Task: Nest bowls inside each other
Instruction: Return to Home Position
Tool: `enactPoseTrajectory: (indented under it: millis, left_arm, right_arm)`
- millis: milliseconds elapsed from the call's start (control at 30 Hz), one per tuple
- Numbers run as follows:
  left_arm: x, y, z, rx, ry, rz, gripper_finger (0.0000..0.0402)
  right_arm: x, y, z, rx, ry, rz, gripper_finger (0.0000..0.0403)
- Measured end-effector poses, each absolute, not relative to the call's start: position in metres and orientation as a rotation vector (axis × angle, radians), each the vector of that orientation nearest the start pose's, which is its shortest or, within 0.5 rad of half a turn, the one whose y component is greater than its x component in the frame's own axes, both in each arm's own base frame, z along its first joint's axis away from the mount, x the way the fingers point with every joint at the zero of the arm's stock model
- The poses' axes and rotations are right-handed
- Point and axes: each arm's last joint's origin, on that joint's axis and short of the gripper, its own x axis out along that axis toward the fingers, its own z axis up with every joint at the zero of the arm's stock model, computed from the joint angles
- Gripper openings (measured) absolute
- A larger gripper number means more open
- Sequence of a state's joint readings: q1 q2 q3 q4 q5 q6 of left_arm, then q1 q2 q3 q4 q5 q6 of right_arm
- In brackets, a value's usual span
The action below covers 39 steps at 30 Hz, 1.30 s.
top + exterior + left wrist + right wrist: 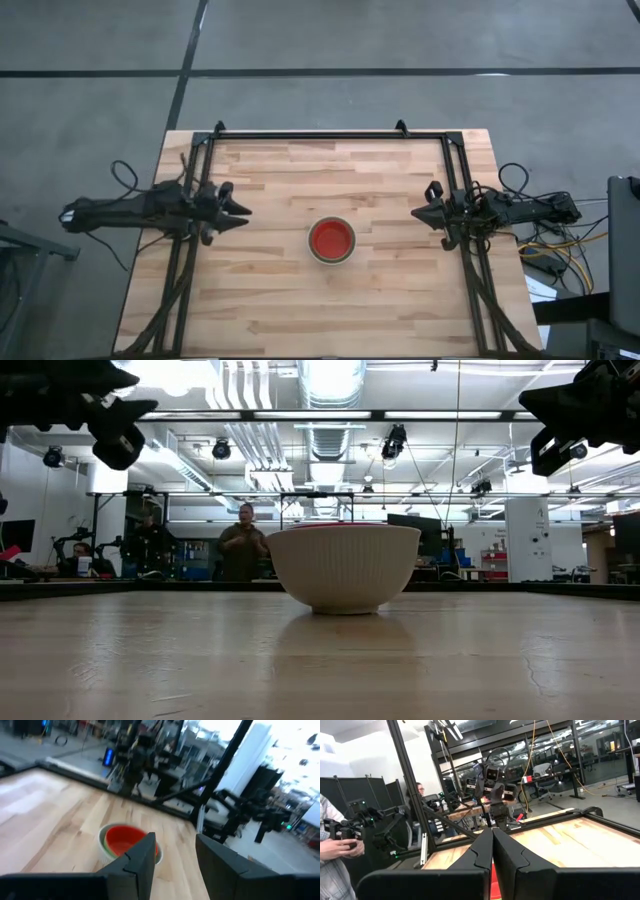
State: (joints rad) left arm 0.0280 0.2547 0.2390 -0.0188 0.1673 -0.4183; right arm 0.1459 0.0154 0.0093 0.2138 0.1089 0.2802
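One stack of bowls stands on its base at the middle of the wooden table. The outer bowl is pale grey-white. A red bowl sits inside it, and a thin green rim shows between the two. My left gripper hangs level above the table's left side, pointing at the stack, and is open and empty. My right gripper hovers on the right side, well off the stack, and its fingers are shut with nothing between them.
A black frame runs along the table's far edge and down both sides behind the arms. Bare wood lies all around the stack. Beyond the far edge, people stand in the room. A person's hands holding a device show off the table.
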Motion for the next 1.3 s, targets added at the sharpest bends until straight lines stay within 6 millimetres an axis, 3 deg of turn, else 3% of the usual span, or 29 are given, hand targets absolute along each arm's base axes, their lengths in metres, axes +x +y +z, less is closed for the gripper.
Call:
enactPoseTrajectory:
  millis: [567, 1067, 1300]
  left_arm:
    - [0.094, -0.002, 0.198, -0.440, 0.000, -0.152, 0.0145]
    - [0.096, -0.003, 0.172, -0.469, 0.073, -0.162, 0.0145]
    - [0.097, -0.003, 0.170, -0.466, 0.067, -0.162, 0.0145]
  right_arm:
    - [0.095, 0.011, 0.186, 0.306, -0.200, 0.065, 0.0008]
    - [0.095, 0.011, 0.186, 0.306, -0.199, 0.065, 0.0008]
    - [0.095, 0.011, 0.186, 0.306, -0.199, 0.065, 0.0008]
